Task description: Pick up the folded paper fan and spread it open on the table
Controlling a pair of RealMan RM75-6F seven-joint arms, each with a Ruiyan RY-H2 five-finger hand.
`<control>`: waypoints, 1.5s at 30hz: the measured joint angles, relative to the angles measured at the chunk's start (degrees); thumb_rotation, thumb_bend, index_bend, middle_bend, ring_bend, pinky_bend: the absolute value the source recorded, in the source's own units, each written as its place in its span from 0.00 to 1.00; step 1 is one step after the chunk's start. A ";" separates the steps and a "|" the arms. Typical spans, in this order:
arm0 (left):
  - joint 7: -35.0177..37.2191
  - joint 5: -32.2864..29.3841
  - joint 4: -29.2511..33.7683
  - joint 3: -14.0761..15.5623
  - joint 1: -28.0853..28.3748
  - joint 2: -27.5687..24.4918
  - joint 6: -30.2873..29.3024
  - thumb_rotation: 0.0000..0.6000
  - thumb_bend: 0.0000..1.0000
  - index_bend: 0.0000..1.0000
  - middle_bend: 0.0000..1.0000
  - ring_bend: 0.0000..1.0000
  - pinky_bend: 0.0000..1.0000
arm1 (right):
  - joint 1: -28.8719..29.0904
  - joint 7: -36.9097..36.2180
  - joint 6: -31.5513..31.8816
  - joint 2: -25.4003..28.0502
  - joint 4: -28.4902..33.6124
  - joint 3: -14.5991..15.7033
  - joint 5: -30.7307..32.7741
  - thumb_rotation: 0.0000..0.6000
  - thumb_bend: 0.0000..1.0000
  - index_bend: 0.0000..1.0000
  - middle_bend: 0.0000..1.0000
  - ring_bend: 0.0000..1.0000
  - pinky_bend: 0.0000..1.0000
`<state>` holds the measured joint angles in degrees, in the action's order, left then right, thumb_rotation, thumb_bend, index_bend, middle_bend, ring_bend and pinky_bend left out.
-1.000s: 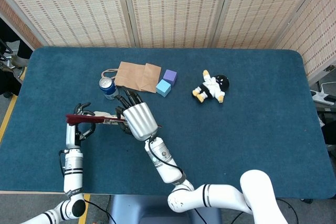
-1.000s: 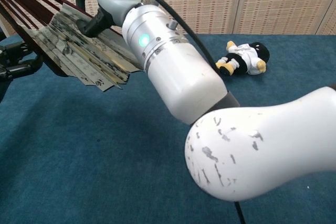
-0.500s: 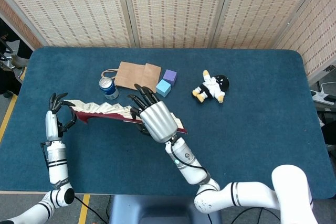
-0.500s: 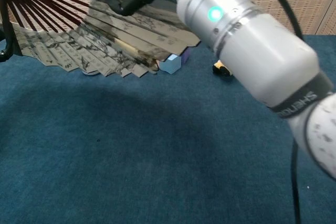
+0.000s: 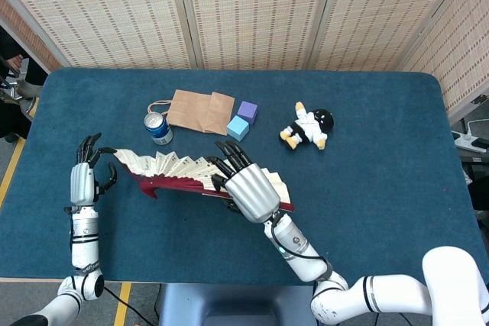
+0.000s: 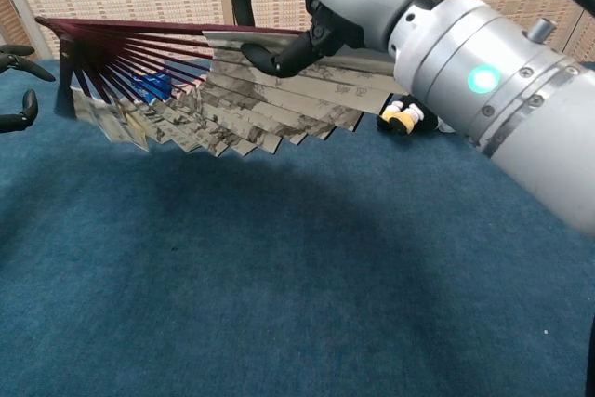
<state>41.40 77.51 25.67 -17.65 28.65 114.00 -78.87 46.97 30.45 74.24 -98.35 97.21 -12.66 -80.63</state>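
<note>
1. Your left hand (image 5: 84,175) sits at the table's 9 o'clock edge, fingers apart and curled around nothing. The near tip of the fan (image 5: 200,175) lies just beside it at its 3 o'clock; whether they touch I cannot tell.
2. The fan's long axis runs roughly 10 to 4 o'clock across the head view, from that tip down to your right hand (image 5: 250,189). The ribs are spread most of the way, with the pleats facing 12 o'clock.
3. Your right hand grips the 4 o'clock end — fingers clamped over the top of the paper, thumb tucked under in the chest view (image 6: 307,6). This hand alone carries the fan, so it is the nearer one by default.
4. The chest view shows the fan (image 6: 214,90) held up off the cloth and tilted, with a shadow under it — not lying flat yet.
5. Judgement: the next move is a lowering, with the left hand free to pin the far tip.
6. Surface: blue felt-like table (image 5: 367,211), probably enough grip to keep the ribs from sliding.
7. Room, left to right at 12 o'clock of the fan: soda can (image 5: 158,127) near the pleats, paper bag (image 5: 200,111), two cubes (image 5: 242,119), then the plush toy (image 5: 309,127) well apart. Lower toward 6 o'clock, where the cloth looks free.
</note>
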 measured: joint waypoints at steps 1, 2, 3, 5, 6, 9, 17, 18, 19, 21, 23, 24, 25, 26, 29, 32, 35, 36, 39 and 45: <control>0.01 0.09 -0.62 0.29 -0.03 0.22 0.00 1.00 0.58 0.24 0.02 0.00 0.03 | -0.28 0.07 0.05 0.23 0.38 0.54 -0.47 1.00 0.67 0.73 0.22 0.00 0.07; -0.01 0.16 -1.16 0.56 -0.11 0.43 0.00 1.00 0.58 0.20 0.01 0.00 0.03 | -0.58 0.20 0.13 0.45 0.75 1.10 -0.98 1.00 0.67 0.72 0.22 0.00 0.07; -0.07 0.27 -1.77 1.00 -0.30 0.66 0.04 1.00 0.58 0.16 0.01 0.00 0.03 | -1.00 0.44 0.29 0.72 1.15 1.87 -1.74 1.00 0.67 0.72 0.22 0.00 0.07; -0.28 0.57 -2.49 1.77 -0.71 0.91 0.05 1.00 0.58 0.11 0.00 0.00 0.03 | -1.64 0.82 0.62 1.03 1.48 3.13 -3.07 1.00 0.67 0.71 0.22 0.00 0.06; -0.43 0.83 -2.93 2.34 -1.04 1.07 0.04 1.00 0.58 0.11 0.00 0.00 0.03 | -2.11 1.09 0.88 1.18 1.51 4.09 -4.08 1.00 0.67 0.71 0.22 0.00 0.05; -0.56 1.37 -3.92 3.63 -1.99 1.46 0.18 1.00 0.58 0.11 0.00 0.00 0.03 | -3.53 1.65 1.44 1.45 1.11 6.74 -6.33 1.00 0.67 0.68 0.22 0.00 0.04; -1.07 2.13 -6.50 5.65 -3.67 1.40 1.15 1.00 0.58 0.06 0.00 0.00 0.03 | -8.11 3.95 2.16 4.48 0.58 13.49 -10.00 1.00 0.67 0.50 0.22 0.00 0.00; -0.47 2.04 -6.22 5.64 -3.76 1.25 1.56 1.00 0.58 0.06 0.00 0.00 0.03 | -8.84 4.33 2.11 5.00 0.23 14.51 -10.44 1.00 0.67 0.48 0.22 0.00 0.00; 0.25 1.91 -5.81 5.59 -3.83 1.07 1.91 1.00 0.58 0.05 0.00 0.00 0.03 | -9.40 4.70 1.92 5.40 -0.04 15.21 -10.56 1.00 0.67 0.45 0.21 0.00 0.00; 2.75 1.45 -4.03 5.29 -4.04 0.36 2.81 1.00 0.58 0.04 0.00 0.00 0.03 | -10.43 5.46 1.01 6.16 -0.29 16.25 -10.09 1.00 0.66 0.37 0.19 0.00 0.00; 5.13 1.03 -1.49 4.96 -4.26 -0.67 3.55 1.00 0.58 0.02 0.00 0.00 0.03 | -11.00 6.17 -0.10 6.91 -0.07 16.77 -8.98 1.00 0.61 0.20 0.12 0.00 0.00; 6.56 0.82 0.67 4.78 -4.47 -1.61 3.90 1.00 0.58 0.02 0.00 0.00 0.03 | -11.30 6.75 -1.06 7.62 0.38 17.06 -7.96 1.00 0.56 0.14 0.09 0.00 0.00; 7.51 0.71 2.47 4.68 -4.66 -2.45 4.09 1.00 0.57 0.01 0.00 0.00 0.03 | -11.48 7.25 -1.79 8.22 0.89 17.24 -7.07 1.00 0.48 0.06 0.05 0.00 0.00; 8.35 0.66 4.39 4.64 -4.89 -3.38 4.23 1.00 0.55 0.01 0.00 0.00 0.03 | -11.64 7.82 -2.56 8.88 1.56 17.40 -6.06 1.00 0.37 0.01 0.02 0.00 0.00; 10.99 0.96 11.29 5.00 -5.91 -7.11 4.47 1.00 0.49 0.01 0.00 0.00 0.03 | -12.01 10.23 -5.15 11.63 4.96 17.80 -2.15 1.00 0.20 0.00 0.00 0.00 0.00; 14.47 2.09 18.23 6.27 -7.05 -11.75 4.91 1.00 0.43 0.00 0.00 0.00 0.03 | -12.21 13.05 -7.66 15.07 8.93 18.18 1.84 1.00 0.10 0.00 0.00 0.00 0.00; 18.48 3.57 25.02 7.83 -8.01 -16.35 5.40 1.00 0.42 0.00 0.00 0.00 0.03 | -12.00 15.58 -10.59 18.29 11.60 18.69 5.70 1.00 0.04 0.00 0.00 0.00 0.00; 20.13 4.41 27.82 8.64 -8.32 -18.31 5.59 1.00 0.42 0.00 0.00 0.00 0.03 | -11.76 16.26 -11.84 19.14 12.34 18.86 7.32 1.00 0.03 0.00 0.00 0.00 0.00; 23.89 7.44 35.00 11.40 -9.05 -23.77 5.81 1.00 0.42 0.00 0.00 0.00 0.04 | -10.71 17.34 -15.58 20.88 13.65 19.21 11.57 1.00 0.00 0.00 0.00 0.00 0.00; 27.56 13.43 46.09 16.78 -10.68 -32.53 4.31 1.00 0.42 0.00 0.00 0.00 0.04 | -7.42 16.31 -22.91 24.03 15.24 18.85 19.99 1.00 0.00 0.00 0.00 0.00 0.00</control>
<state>68.95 90.94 71.75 -0.87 17.97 81.47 -74.56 39.56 46.75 51.32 -74.32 112.45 6.19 -60.64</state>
